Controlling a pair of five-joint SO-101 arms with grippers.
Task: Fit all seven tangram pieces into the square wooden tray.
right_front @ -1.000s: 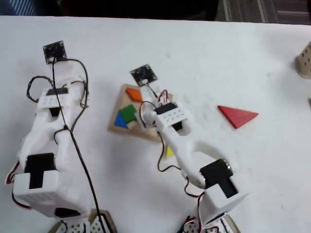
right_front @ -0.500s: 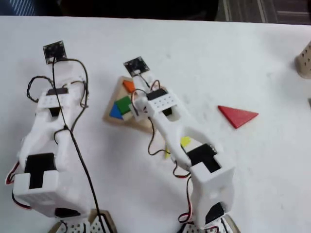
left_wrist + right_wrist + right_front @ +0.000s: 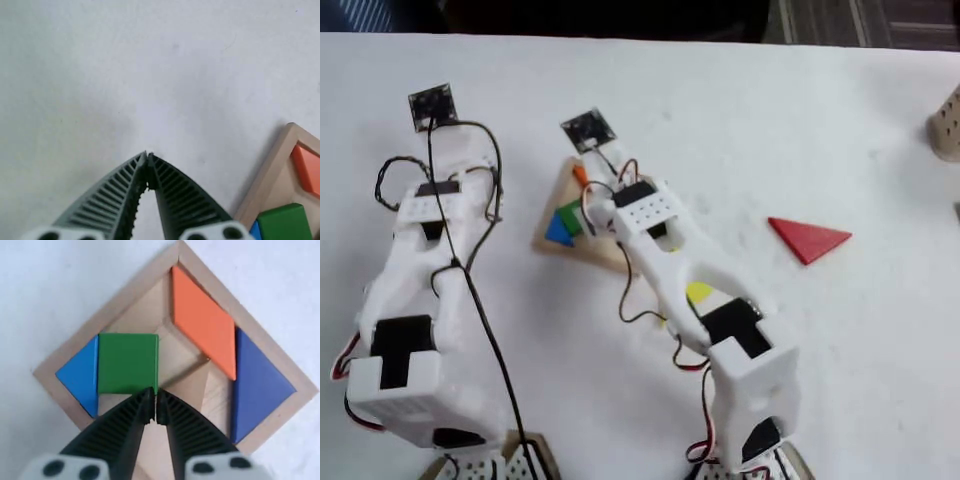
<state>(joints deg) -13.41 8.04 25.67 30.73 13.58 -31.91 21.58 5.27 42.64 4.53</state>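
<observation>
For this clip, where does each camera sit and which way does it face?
High view: fixed above the table, looking down; the left arm and the right arm show, the right one over the tray.
Left wrist view: on the left arm's wrist, facing down at the table; the shut left gripper shows, a tray corner beyond it.
Right wrist view: on the right arm's wrist, facing straight down into the tray; the shut right gripper shows.
Shared: all three show the tray, green square and orange piece.

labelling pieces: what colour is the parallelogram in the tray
The parallelogram is orange, clearest in the right wrist view.
</observation>
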